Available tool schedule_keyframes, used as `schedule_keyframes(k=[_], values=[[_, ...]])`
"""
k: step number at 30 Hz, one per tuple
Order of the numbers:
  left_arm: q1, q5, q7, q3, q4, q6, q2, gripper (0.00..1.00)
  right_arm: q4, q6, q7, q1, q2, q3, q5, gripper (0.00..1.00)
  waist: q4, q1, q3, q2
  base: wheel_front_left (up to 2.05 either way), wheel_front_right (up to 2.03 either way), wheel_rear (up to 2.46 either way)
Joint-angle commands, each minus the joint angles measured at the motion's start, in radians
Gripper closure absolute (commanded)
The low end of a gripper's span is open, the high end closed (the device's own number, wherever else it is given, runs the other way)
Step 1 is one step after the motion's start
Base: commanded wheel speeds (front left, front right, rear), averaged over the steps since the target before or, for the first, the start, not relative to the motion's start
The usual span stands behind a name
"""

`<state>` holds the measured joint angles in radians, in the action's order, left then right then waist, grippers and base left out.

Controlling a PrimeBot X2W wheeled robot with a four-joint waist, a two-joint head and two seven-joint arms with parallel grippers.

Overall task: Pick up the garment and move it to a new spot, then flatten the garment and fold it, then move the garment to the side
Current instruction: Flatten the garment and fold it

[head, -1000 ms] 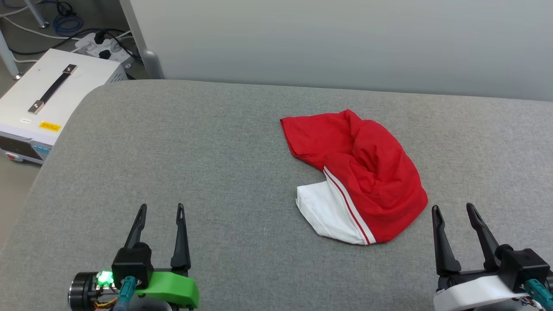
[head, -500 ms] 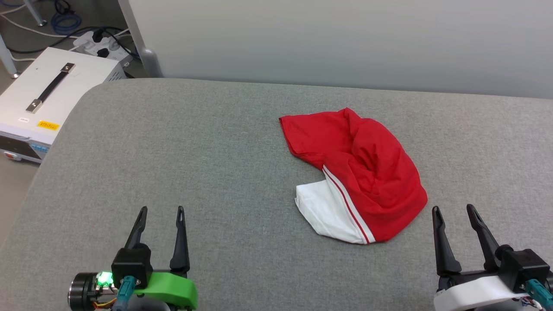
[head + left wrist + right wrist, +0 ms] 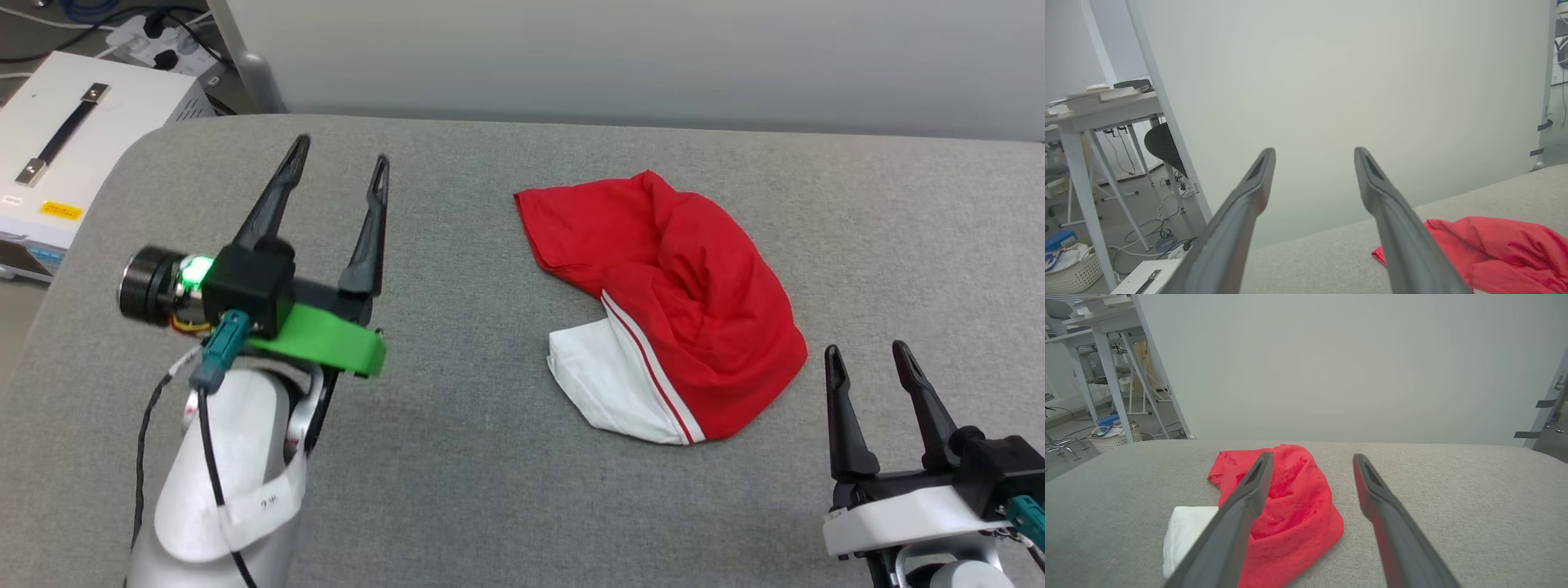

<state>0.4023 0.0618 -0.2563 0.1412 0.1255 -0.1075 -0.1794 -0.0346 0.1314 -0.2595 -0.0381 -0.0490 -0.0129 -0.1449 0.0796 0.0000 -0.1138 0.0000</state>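
We've got the garment (image 3: 678,302) bunched right of the tabletop's (image 3: 490,474) middle, left gripper (image 3: 341,151) and right gripper (image 3: 867,351) both spread wide, empty.

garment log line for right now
garment crumpled on grey surface, ungrasped | left claw open, empty, left of garment | right claw open, empty, right of garment

1. The right gripper (image 3: 1312,456) is held well above a grey padded surface (image 3: 1453,490), its two dark fingers spread apart.
2. The garment (image 3: 1294,506) lies crumpled ahead, red, with a white sleeve (image 3: 1186,531) beside it.
3. A pale wall (image 3: 1331,367) stands behind; white desk legs (image 3: 1110,375) and a basket (image 3: 1112,437) show far left.
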Motion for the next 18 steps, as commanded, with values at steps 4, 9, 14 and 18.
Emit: schedule_keyframes(k=[4, 9, 14, 18], values=[[0.147, 0.040, -0.002, 0.087, 0.099, -0.020, -0.030, 0.00, -0.006, -0.001, -0.002, 0.029, -0.001, 0.001, -0.004, 0.00, -0.033, 0.0000, -0.034, 0.0000, 0.00, 0.00, 0.00], [0.319, 0.197, 0.123, 0.289, 0.199, -0.023, -0.060, 0.00, -0.011, -0.001, -0.002, 0.049, -0.001, 0.002, -0.008, 0.00, -0.061, 0.0000, -0.064, 0.0000, 0.00, 0.00, 0.00], [0.454, 0.391, 0.340, 0.502, 0.251, -0.023, -0.103, 0.00, -0.013, -0.001, -0.002, 0.070, -0.001, 0.003, -0.011, 0.00, -0.087, 0.0000, -0.095, 0.0000, 0.00, 0.00, 0.00], [0.535, 0.549, 0.542, 0.674, 0.271, -0.023, -0.137, 0.00, -0.014, -0.001, -0.002, 0.089, -0.001, 0.005, -0.014, 0.00, -0.112, 0.0000, -0.123, 0.0000, 0.00, 0.00, 0.00]])
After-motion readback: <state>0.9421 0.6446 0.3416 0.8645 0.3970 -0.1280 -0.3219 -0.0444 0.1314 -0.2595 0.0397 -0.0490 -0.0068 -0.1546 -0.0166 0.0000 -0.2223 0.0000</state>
